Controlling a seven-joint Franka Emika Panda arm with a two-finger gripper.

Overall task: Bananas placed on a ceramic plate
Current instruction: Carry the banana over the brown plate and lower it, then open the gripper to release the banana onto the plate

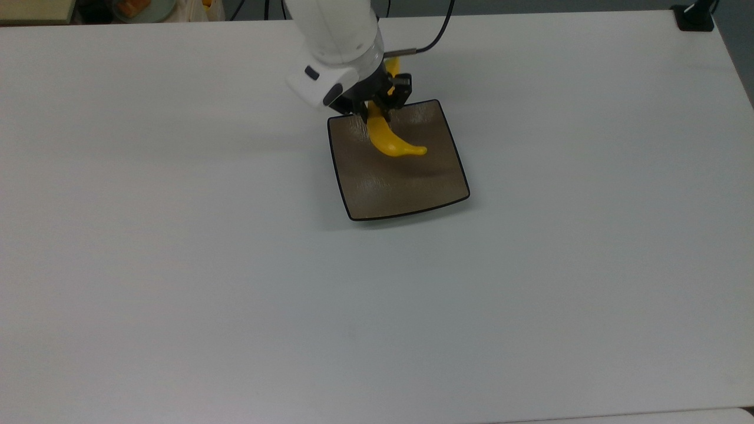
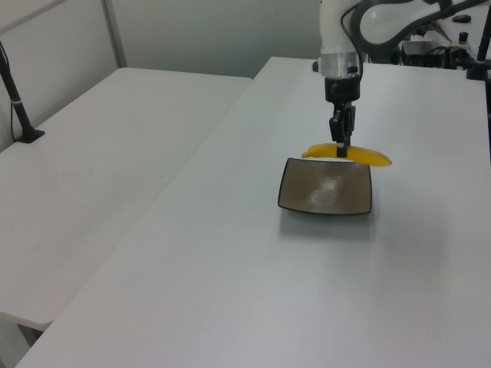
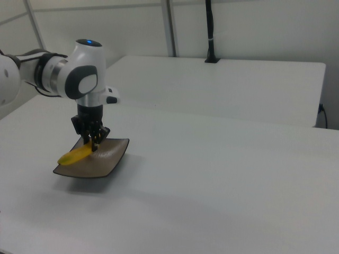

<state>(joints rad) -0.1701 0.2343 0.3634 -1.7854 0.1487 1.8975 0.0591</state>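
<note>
Left view: hand (image 2: 341, 149) grips banana (image 2: 368, 157) above ceramic plate (image 2: 326, 201).

Lighting is bright, even and diffuse, seemingly from overhead. The white table (image 1: 177, 265) reads pale grey with a faint cool cast and no hard glare. Soft sheen streaks cross the ceramic plate (image 1: 406, 188). A faint, blurred shadow lies beside the plate in the left view. The right view looks softer, with slight haze.
</note>
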